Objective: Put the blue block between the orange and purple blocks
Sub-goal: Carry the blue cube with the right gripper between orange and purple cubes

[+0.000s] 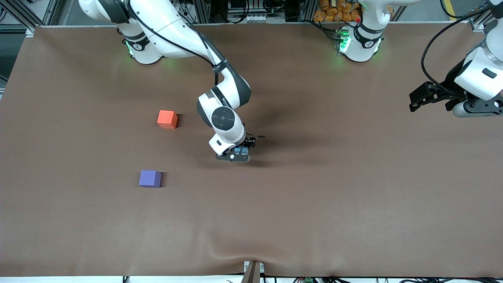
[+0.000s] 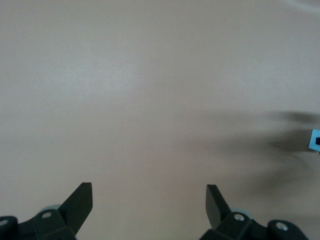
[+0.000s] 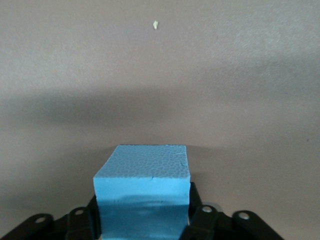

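My right gripper is closing on the light blue block over the middle of the table; in the front view the block barely shows between its fingers. The orange block sits toward the right arm's end of the table. The purple block sits nearer to the front camera than the orange one, with bare table between them. My left gripper is open and empty, held over the left arm's end of the table; its fingers frame bare table. A bit of the blue block shows at the edge of the left wrist view.
The brown table mat carries only the three blocks. A small pale speck lies on the mat ahead of the blue block. A bracket sticks up at the table's near edge.
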You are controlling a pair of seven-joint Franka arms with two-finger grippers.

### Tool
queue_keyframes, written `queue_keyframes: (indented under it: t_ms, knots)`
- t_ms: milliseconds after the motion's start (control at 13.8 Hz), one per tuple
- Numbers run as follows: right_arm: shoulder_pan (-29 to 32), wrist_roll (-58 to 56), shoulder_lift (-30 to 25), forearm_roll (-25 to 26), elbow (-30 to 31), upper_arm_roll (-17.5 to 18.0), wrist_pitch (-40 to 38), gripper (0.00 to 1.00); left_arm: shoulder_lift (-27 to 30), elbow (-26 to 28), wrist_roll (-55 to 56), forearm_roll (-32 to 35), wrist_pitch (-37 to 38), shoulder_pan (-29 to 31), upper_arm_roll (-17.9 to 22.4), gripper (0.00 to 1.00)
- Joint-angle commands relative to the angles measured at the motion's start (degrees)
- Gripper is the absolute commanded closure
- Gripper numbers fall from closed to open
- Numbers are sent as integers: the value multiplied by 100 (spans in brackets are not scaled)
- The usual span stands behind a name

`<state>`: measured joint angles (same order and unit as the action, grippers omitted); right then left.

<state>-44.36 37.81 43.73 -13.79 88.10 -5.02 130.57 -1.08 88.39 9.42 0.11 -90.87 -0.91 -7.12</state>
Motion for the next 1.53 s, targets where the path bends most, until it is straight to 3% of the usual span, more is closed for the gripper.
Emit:
queue_keyframes:
  t_ms: [0, 364, 655, 873, 1091, 1455]
  knots:
    - [-46, 78, -170, 51, -47, -174, -57, 61, 55, -6, -46, 24, -27, 47, 0, 0]
    - [312, -516, -1145, 245, 180, -552, -1312, 61, 64, -6, -107, 24, -71, 275, -34, 0]
    - [1427, -2151, -2121, 245, 1549, -553, -1385, 61, 73, 12, -107, 24, -71, 327, -87, 0]
    - [1895, -2751, -2508, 245, 2708, -553, -563, 60, 90, 12, -107, -2, -54, 486, -254, 0]
    - [1949, -2902, -2685, 245, 3669, -561, 423, 59, 117, -6, -107, -2, -10, 495, -237, 0]
    - [2054, -2902, -2598, 245, 3900, -561, 689, 56, 125, -15, -116, -29, 34, 495, -246, 0]
